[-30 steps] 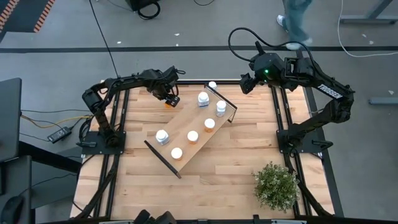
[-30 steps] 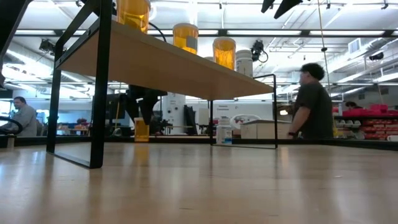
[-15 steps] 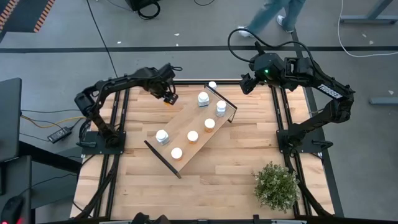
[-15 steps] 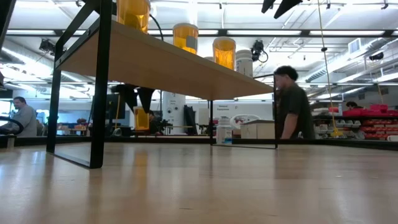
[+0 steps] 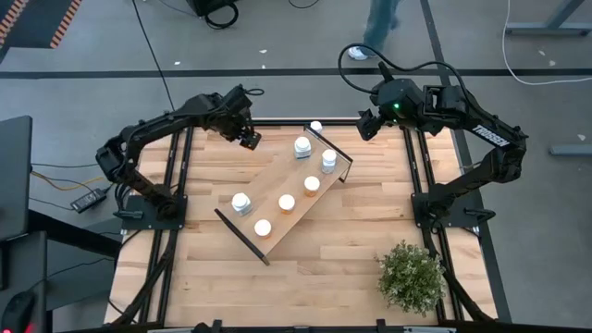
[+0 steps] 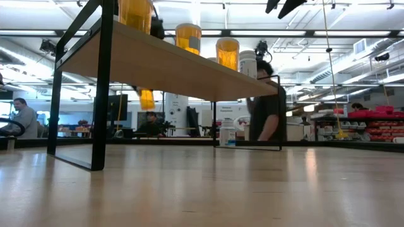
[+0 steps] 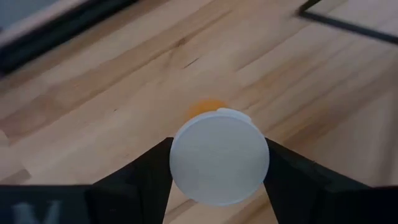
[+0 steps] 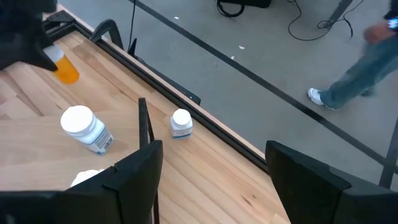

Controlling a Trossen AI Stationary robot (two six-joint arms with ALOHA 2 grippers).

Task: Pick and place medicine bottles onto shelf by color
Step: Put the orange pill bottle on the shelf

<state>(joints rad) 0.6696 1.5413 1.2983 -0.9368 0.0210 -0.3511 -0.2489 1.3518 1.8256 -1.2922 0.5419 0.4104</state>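
The orange bottle (image 7: 219,163) sits clamped between my left gripper (image 7: 217,180)'s two fingers, lifted clear of the tabletop (image 5: 324,250) near its far left corner, just off the shelf (image 5: 268,205)'s raised end; in the low view it hangs in the air behind the shelf. The grip is on the cap end, so my worry is that the body could swing or slip out if I move fast. The shelf already carries six bottles, white ones (image 5: 302,146) toward one end and orange ones (image 5: 287,203) mixed in the middle, so bringing this one in low could clip a cap and topple a neighbour. Setting it beside the wrong colour would also spoil the sorting. One white bottle (image 5: 316,127) stands on the table just past the shelf's far end panel. My right gripper (image 8: 211,186) hovers above that far right corner, fingers spread and empty; a person walks behind the table.
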